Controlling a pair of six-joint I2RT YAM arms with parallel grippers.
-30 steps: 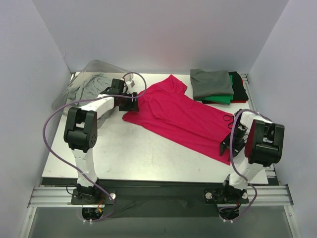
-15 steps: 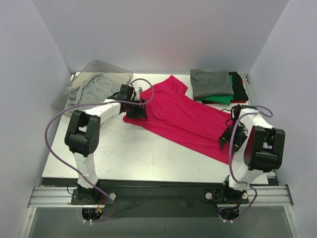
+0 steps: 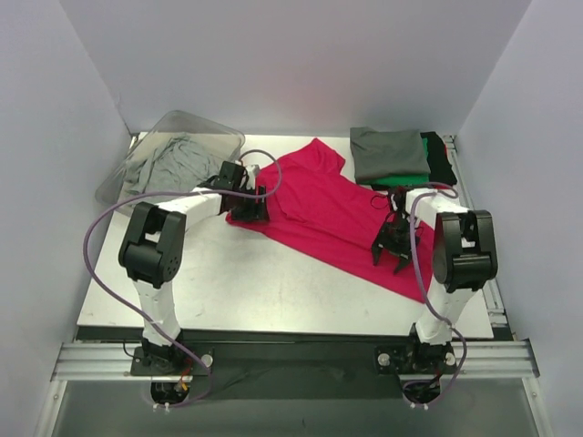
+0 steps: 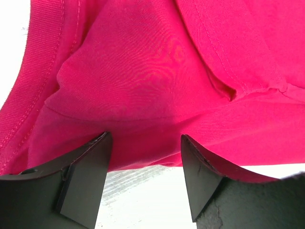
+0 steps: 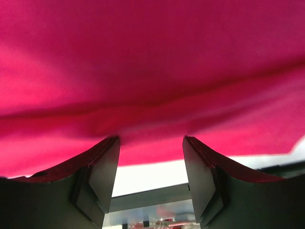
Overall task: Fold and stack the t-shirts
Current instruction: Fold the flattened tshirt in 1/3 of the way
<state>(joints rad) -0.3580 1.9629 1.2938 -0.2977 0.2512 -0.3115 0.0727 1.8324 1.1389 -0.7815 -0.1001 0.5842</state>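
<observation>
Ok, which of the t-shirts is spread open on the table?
The magenta-red t-shirt; the others sit folded in the far-right stack or crumpled in the bin.

Shirts being covered, cropped and blurred

The dark grey t-shirt [image 3: 387,150] at the far right corner of the surface [image 3: 228,282] is covering the ones beneath it, leaving only slivers of a green t-shirt [image 3: 407,181] and a black t-shirt [image 3: 441,157] showing. The magenta t-shirt [image 3: 328,214] is running off the top and sides of both wrist views, blurring into bands above the right fingers [image 5: 102,167]. From above, the left fingers [image 4: 86,176] are merging with their dark wrist, so their contact with cloth cannot be told.
</observation>
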